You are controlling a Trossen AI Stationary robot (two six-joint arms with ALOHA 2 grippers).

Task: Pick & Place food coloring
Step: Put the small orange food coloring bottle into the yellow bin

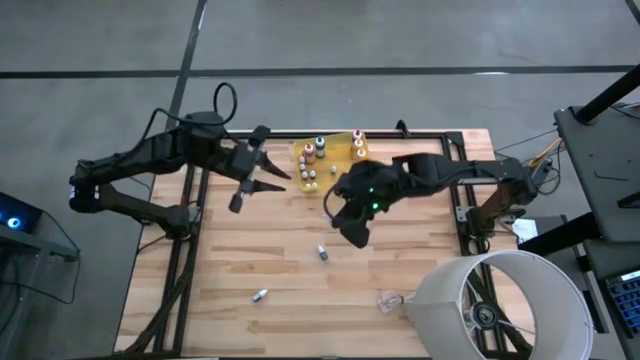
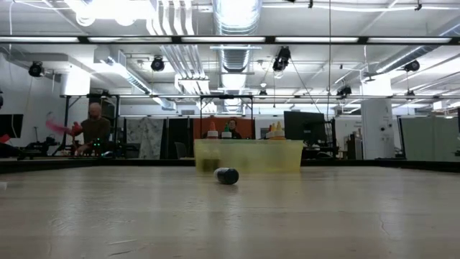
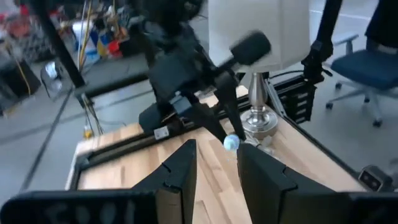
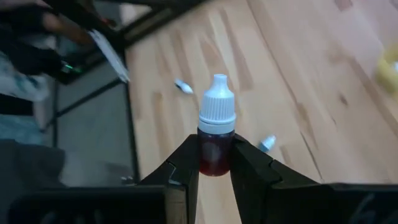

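Where the right gripper is seen from its own wrist, a small food coloring bottle is clamped upright between the two dark fingers: a white ribbed cap with a nozzle tip stands above the fingertips, and a dark red body is pressed between them. The fingers are drawn in narrowly, touching the bottle on both sides, and the bottle is held off the wooden table.

Beyond those fingertips, two loose bottles are seen lying on their sides on the boards, one near the gripper and one farther off; both are well apart from the held bottle. In the low view the nearer one is seen lying just in front of the translucent yellow tray.

In the tray, roughly a dozen more bottles are stood upright, with red, green, yellow and white caps; the exact count cannot be told.

The left gripper is held above the table just beside the tray, its fingers parted by a narrow gap with nothing between them.

A crumpled clear scrap is seen near the white lampshade.
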